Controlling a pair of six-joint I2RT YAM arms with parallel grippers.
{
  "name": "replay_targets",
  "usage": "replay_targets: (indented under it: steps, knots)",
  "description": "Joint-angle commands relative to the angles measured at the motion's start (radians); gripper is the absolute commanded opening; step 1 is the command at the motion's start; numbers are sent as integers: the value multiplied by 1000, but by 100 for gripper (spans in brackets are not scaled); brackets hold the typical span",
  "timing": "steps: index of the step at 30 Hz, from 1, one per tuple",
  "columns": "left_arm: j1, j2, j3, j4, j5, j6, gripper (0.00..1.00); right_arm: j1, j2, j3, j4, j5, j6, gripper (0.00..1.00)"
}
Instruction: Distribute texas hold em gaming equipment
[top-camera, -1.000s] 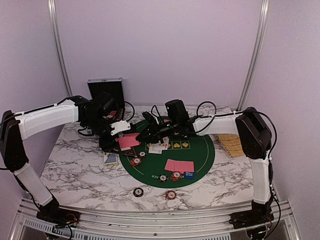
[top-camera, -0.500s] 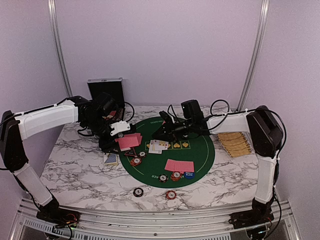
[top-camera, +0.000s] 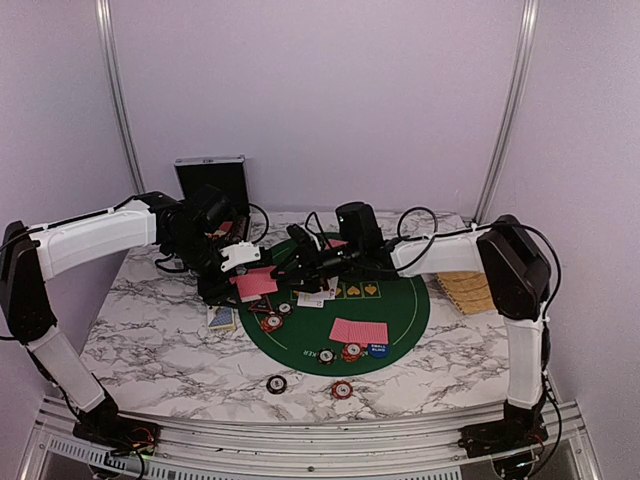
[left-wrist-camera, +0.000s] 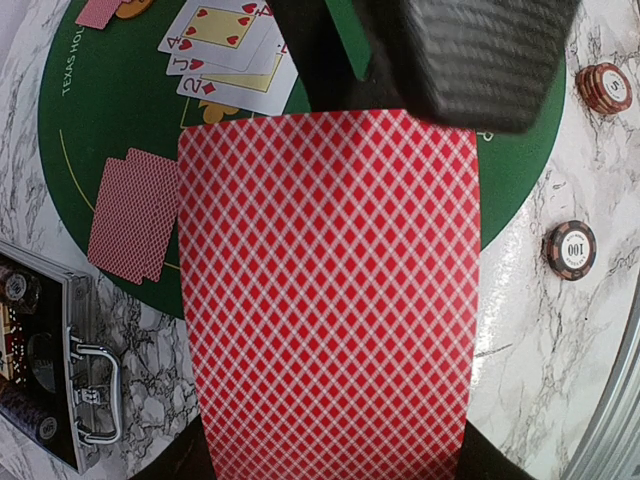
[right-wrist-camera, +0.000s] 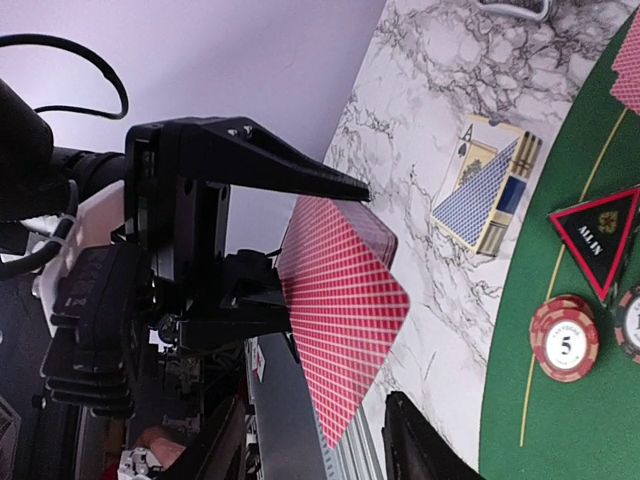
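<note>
Left gripper (top-camera: 248, 276): clamped on one short end of the pink-red-backed deck (left-wrist-camera: 330, 290), held in the air over the left rim of the green felt mat (top-camera: 405, 300); same pose as a second ago.
Right gripper (top-camera: 298, 263): back at the deck after a short swing out to the right over the face-up cards (left-wrist-camera: 232, 45); jaws apart, nearly shut a moment ago; in the right wrist view, one finger on each side of the deck's free end, not pinched on it.
Face-up cards: fanned on the felt near the middle of the mat, hearts and diamonds showing; count uncertain, partly hidden by the right arm.
Meaning of the change: probably the next draw about to start; a judgement, not a thing seen.
Dealt pair (top-camera: 358, 330): two face-down cards overlapping on the near part of the felt, with a blue marker disc (top-camera: 377, 350) just beside.
Off the felt: black chip (top-camera: 276, 384) and red-orange chip (top-camera: 343, 389) on the marble table top (top-camera: 150, 340), near the front edge.
Next demand: closing on the top card alone, without dragging those beneath.
Risk: two cards lifting together, or the deck twisting in the left grip.
</note>
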Motion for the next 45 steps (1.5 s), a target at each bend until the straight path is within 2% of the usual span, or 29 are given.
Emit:
replay_targets:
  steps: [1, 4, 12, 16, 25, 35, 45]
  knots:
    - [2, -40, 14, 7, 2, 8, 0, 24, 43, 57, 45, -18, 32, 45]
    - [2, -39, 14, 7, 4, 7, 0, 34, 53, 67, 51, -22, 39, 43]
    - [3, -39, 11, 7, -1, 8, 0, 33, 59, 45, 139, -41, 114, 7]
    - [2, -39, 11, 7, -2, 9, 0, 21, 42, 21, 181, -44, 145, 1]
    - [2, -39, 9, 7, -14, 13, 0, -68, -48, -125, 212, -39, 152, 0]
    - [3, -42, 9, 7, -18, 15, 0, -218, -154, -307, 124, -23, 37, 0]
    - [2, -49, 10, 2, -19, 12, 0, -300, -110, -316, 8, 59, -71, 0]
